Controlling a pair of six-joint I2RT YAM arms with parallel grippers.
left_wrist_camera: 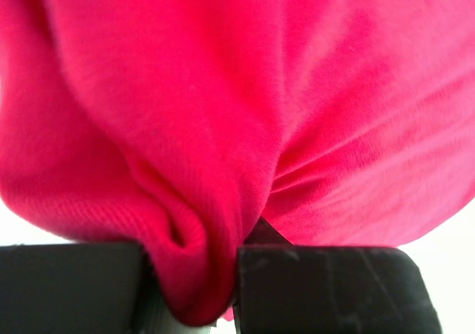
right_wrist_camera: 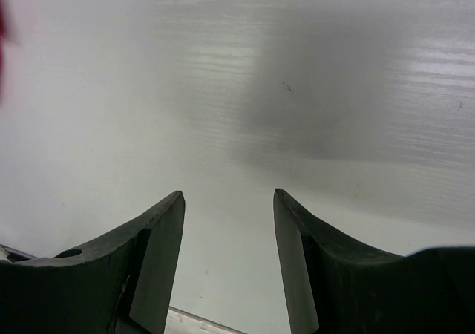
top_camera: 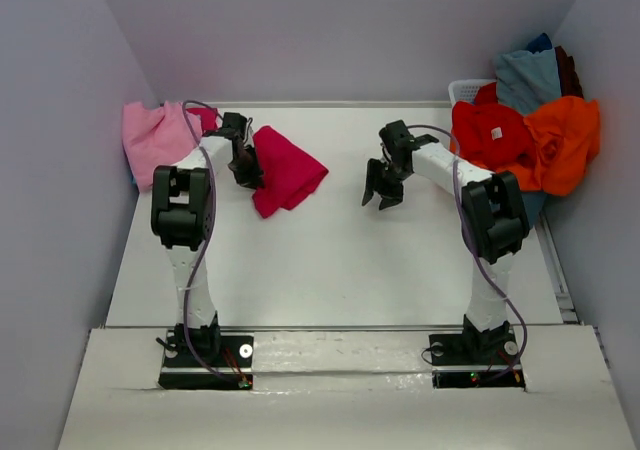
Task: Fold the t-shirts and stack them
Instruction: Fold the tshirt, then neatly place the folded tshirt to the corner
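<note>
The left arm bends sharply at its elbow and reaches to the far left of the table [top_camera: 330,270], where the left gripper [top_camera: 247,175] is clamped on a fold of the crimson-magenta t-shirt [top_camera: 292,170]. The cloth hangs from the gripper, off the table, near the light pink t-shirt [top_camera: 152,140]. The right arm reaches mid-table, right gripper [top_camera: 383,194] tilted down, jaws parted, holding nothing

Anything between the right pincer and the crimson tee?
Nothing. The top view shows only bare table between the right pincer and the crimson tee.
</note>
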